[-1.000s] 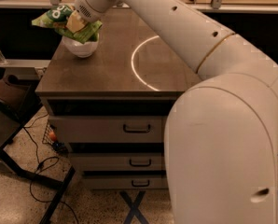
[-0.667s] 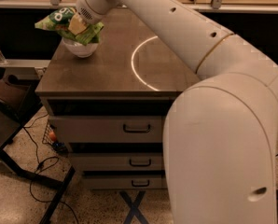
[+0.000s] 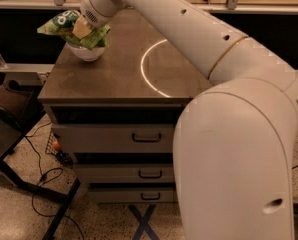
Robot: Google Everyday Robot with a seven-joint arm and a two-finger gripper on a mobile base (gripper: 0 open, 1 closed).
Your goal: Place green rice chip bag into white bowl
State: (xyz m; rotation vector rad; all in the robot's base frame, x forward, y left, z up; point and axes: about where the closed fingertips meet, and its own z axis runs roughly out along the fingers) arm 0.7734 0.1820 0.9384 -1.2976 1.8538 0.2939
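Note:
The green rice chip bag is a crinkled bright green foil bag. It lies across the top of the white bowl and sticks out to the left over the rim. The bowl stands at the far left corner of the brown cabinet top. My gripper is right above the bowl, opening at the middle of the bag, with a tan finger pressed on the foil. My white arm reaches to it from the lower right and hides the right part of the cabinet.
A bright ring of light lies on the cabinet top right of the bowl. The cabinet has drawers with dark handles. A dark chair frame and cables are on the floor at left. A shelf edge runs behind.
The bag has come down a little with my gripper and now sits lower on the bowl. The bowl has not moved.

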